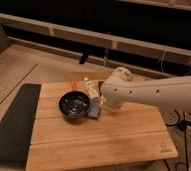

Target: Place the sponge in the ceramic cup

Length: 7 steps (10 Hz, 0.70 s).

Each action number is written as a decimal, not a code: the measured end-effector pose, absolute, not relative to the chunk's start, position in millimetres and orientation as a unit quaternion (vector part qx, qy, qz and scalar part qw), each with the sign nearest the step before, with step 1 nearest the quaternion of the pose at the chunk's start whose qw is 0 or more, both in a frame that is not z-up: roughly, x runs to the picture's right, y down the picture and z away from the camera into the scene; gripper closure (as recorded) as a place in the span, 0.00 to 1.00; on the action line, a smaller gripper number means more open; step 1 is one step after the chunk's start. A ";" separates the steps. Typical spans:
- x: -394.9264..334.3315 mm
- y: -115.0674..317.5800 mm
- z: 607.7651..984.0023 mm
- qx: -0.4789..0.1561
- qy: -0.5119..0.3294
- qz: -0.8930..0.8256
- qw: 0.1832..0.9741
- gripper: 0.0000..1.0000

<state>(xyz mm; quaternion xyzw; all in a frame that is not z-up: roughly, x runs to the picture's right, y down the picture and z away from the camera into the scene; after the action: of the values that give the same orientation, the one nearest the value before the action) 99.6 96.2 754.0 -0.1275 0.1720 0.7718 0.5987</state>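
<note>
The blue-grey sponge [94, 109] lies flat on the wooden table [114, 140], touching the right side of a dark round bowl [75, 106]. My white arm reaches in from the right, its rounded wrist above the table's middle. The gripper [101, 103] hangs under that wrist, well above the table, to the right of the sponge, open, with nothing seen held. The ceramic cup is hidden, probably behind the wrist.
A white bottle, with a red object to its left, stands just behind the bowl and sponge. A dark mat [14, 125] lies to the left of the table. A bench and dark wall run along the back, and cables hang at the right.
</note>
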 end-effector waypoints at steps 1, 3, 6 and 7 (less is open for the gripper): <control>100.9 94.0 759.4 -0.134 0.159 0.766 0.609 0.35; 87.5 93.2 764.4 -0.152 0.141 0.749 0.629 0.35; 86.4 92.3 764.3 -0.153 0.138 0.746 0.633 0.35; 89.5 91.9 764.2 -0.150 0.141 0.751 0.627 0.35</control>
<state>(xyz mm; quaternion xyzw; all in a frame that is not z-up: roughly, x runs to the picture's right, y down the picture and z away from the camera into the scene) 89.5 91.9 764.2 -0.1505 0.1415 0.7511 0.6270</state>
